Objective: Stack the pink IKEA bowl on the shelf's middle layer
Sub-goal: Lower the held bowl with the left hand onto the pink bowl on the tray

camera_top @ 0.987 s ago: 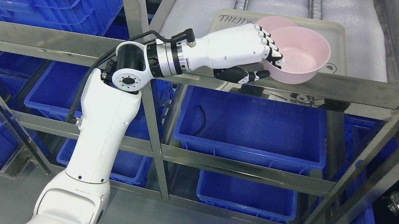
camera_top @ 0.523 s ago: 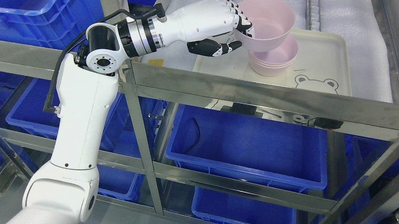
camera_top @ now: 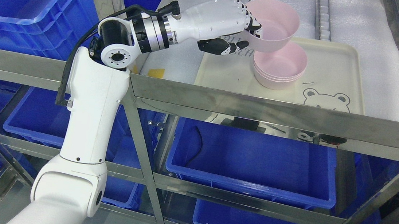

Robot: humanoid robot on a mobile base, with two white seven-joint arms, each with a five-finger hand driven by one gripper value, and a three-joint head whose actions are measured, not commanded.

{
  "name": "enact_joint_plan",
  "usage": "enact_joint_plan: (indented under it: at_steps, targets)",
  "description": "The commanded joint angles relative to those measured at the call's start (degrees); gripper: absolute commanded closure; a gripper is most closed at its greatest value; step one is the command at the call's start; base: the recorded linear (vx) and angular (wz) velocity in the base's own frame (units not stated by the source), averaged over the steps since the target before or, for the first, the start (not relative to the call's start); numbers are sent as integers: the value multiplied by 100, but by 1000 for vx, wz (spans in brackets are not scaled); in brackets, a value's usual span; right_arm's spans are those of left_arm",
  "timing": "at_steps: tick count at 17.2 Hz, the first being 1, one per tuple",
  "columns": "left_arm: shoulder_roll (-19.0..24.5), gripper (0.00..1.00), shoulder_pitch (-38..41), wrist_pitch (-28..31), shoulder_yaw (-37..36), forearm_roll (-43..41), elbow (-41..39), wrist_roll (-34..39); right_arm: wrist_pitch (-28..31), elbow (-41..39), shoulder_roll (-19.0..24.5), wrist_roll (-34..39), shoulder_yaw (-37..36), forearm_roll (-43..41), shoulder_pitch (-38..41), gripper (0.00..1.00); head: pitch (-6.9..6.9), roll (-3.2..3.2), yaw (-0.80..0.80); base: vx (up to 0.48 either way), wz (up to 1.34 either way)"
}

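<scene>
Shelf (camera_top: 269, 111): a steel rack whose front rail ran below the hand, with white foam padding on the layer the hand reached over.
Blue bins (camera_top: 253, 164): sat on the lower layers, well beneath the hand, and more stood to its left.
Left arm (camera_top: 91, 116): white, rose from the lower left and bent at the wrist over the rail.
Tray (camera_top: 338, 77): cream, with a bear drawing, lay on the foam to the right of the hand and below it.
Bowl stack (camera_top: 279, 68): pink bowls nested on the tray, just below and right of the hand.
Pink bowl (camera_top: 271, 29): tilted, held above the stack, apart from it as far as could be seen.
Left hand (camera_top: 233, 24): closed on the pink bowl's near rim, fingers (camera_top: 252, 22) over the edge, thumb beneath.
</scene>
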Motion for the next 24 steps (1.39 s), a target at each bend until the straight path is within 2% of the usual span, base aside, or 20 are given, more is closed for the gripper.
enact_joint_plan:
  at_steps: [1,5,9,12,24]
  targets:
    - [-108,98,-72,1,-140,-287,273,-13,2,-100,-100,-3,0,-1,89,0,0,0,0,75,98]
    - [-108,98,-125,1,-702,-392,651,4,2,-100,-100,-3,0,-1,89,0,0,0,0,55,36]
    - [-108,98,-739,1,-1054,-507,784,136,2,-100,-100,-3,0,-1,89,0,0,0,0,12,10]
    - [-108,98,-776,1,-1335,-507,784,127,2,-100,-100,-3,0,-1,89,0,0,0,0,-24,-62]
    - [-41,98,-407,1,-958,-490,168,-295,2,-100,-100,-3,0,8,89,0,0,0,0,-13,-13]
